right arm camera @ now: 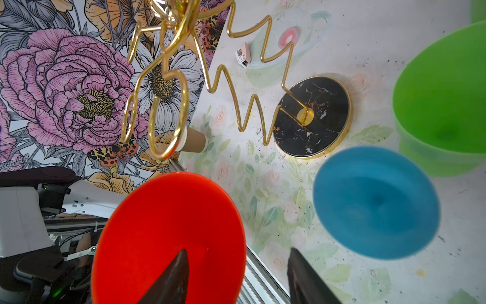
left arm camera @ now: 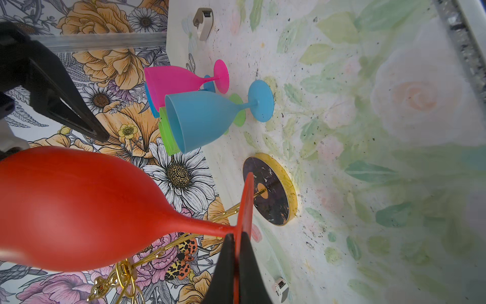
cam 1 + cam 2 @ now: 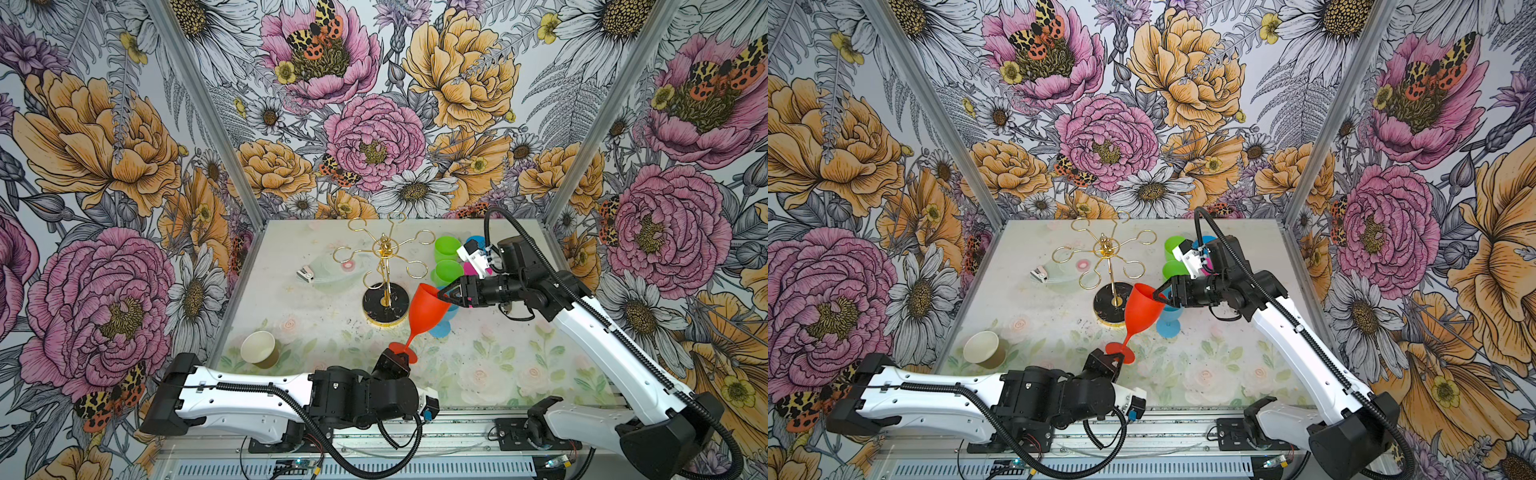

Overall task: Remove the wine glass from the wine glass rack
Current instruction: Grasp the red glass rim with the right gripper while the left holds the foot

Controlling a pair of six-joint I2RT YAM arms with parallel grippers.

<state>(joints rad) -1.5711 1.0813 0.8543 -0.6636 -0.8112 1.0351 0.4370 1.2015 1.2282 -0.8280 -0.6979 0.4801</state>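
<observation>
**Red wine glass clear of the rack, held by its foot**

Materials. The wine glass (image 3: 428, 309) is opaque matte red plastic with a deep rounded bowl, a thin stem and a flat round foot (image 3: 402, 352). The wine glass rack (image 3: 385, 248) is thin polished gold wire. It has a straight pole with curled loop arms spreading from its top, and it stands on a round black marbled base (image 3: 377, 306) with a gold rim. The counter (image 3: 498, 357) carries a pale floral print speckled with dark flecks.

Position. The glass is in the air above the counter, clear of the rack's loops, in front of the base and a little to its right. In both top views its bowl overlaps the rim of the base. My left fingers (image 3: 392, 362) are clamped on the foot, one on each face of the disc. The left wrist view shows the foot edge-on between them. My right fingers (image 3: 449, 294) are parted and straddle the bowl's rim, one tip inside the mouth and the other outside the wall. I cannot tell whether either touches.

Orientation. The long axis is tilted well over, foot lowest at my left fingers and mouth uppermost at my right fingers, with the mouth leaning to the right. A blue glass (image 3: 441, 328) stands on the counter just beside the bowl, partly hidden behind it.
</observation>
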